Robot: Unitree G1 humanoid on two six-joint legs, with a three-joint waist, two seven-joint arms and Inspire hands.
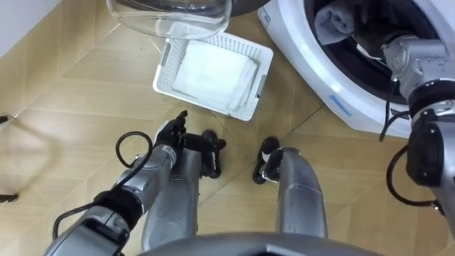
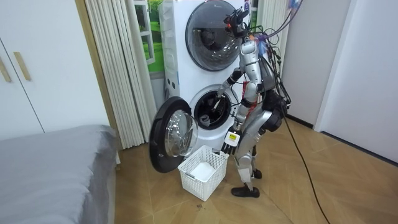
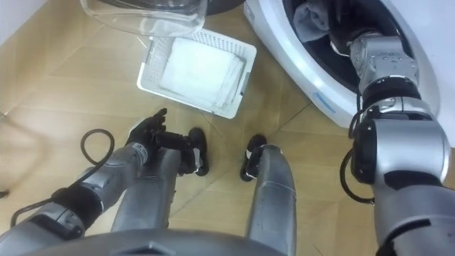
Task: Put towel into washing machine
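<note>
Your left hand (image 1: 170, 134) hangs below the basket (image 1: 162, 67) and a little to its left, beside the left thigh. Its fingers are relaxed and a little spread, and they hold nothing. The basket is empty; the white area in it is its own bottom. Just above the basket is the glass door (image 1: 170, 18), swung open, with its edge over the basket's far rim. Right of the basket stands the washer (image 1: 323, 82) with its drum open. A grey cloth (image 1: 334, 21) lies in the drum; I cannot tell if it is a towel. Your right arm (image 1: 409, 64) goes into the drum, well to the right of the basket. The right hand is hidden inside, so I cannot tell how its fingers are.

The towel will probably be soft and light, not slippery and not fragile. It has no stiffness, so expect it to sag and unfold when lifted. I think the best hold is a pinch in the middle of the cloth, through all layers, not at 1 loose corner. Then less cloth hangs down to catch on the drum rim or the door.
</note>
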